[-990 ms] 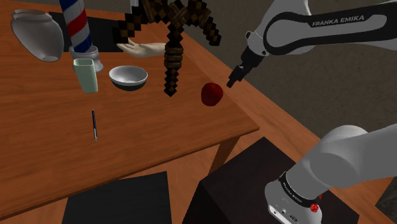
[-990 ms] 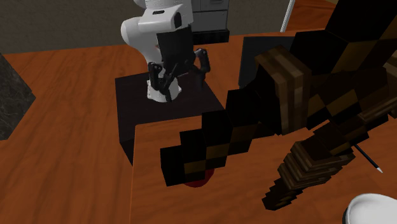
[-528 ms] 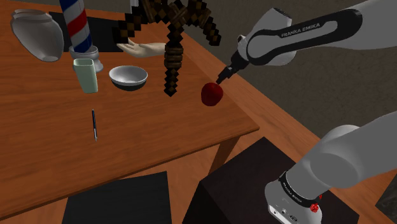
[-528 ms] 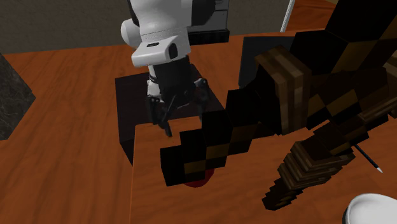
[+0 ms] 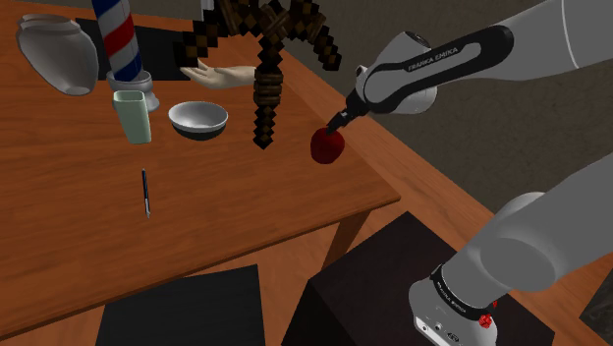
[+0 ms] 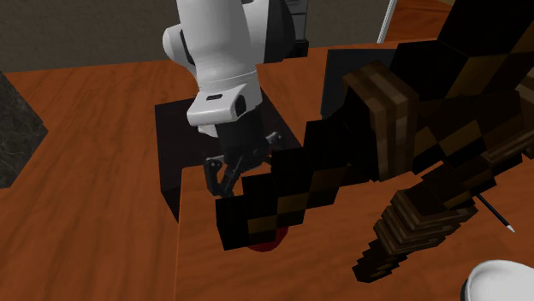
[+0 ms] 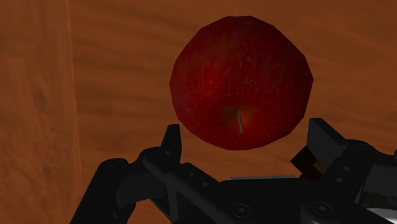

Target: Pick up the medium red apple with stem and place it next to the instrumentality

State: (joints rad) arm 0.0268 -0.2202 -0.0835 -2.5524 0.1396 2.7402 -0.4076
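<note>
- In the shoulder view, the red apple [image 5: 326, 145] is seen resting on the wooden table [image 5: 79, 236], near the table edge at the view's right and just right of the hanging shaft of the blocky brown tool [image 5: 265, 93].
- The gripper [image 5: 334, 126] is held directly above the apple, almost touching its top; from this angle the spacing of the fingers cannot be made out.
- A white bowl [image 5: 197, 118], a pale green cup [image 5: 133, 116], a pen [image 5: 145, 192], a grey vase [image 5: 59, 54], a striped pole [image 5: 120, 39] and a model hand [image 5: 221, 76] are spread further toward the view's left, well apart from the apple.
- The dark stand [image 5: 383, 285] is seen at the lower right.
- In the second exterior view, the gripper [image 6: 224, 178] is lowered at the table's far left corner, beside the blocky brown tool [image 6: 385, 145], which covers most of the apple [image 6: 267, 245]; a red sliver is seen beneath it.
- In the wrist view, the apple [image 7: 242, 83] is shown with its stem [image 7: 239, 121] facing the camera.
- The two fingers [image 7: 170, 141] of the gripper [image 7: 247, 141] are spread wide, one at either side of the apple's lower part, and no clasp is made.
</note>
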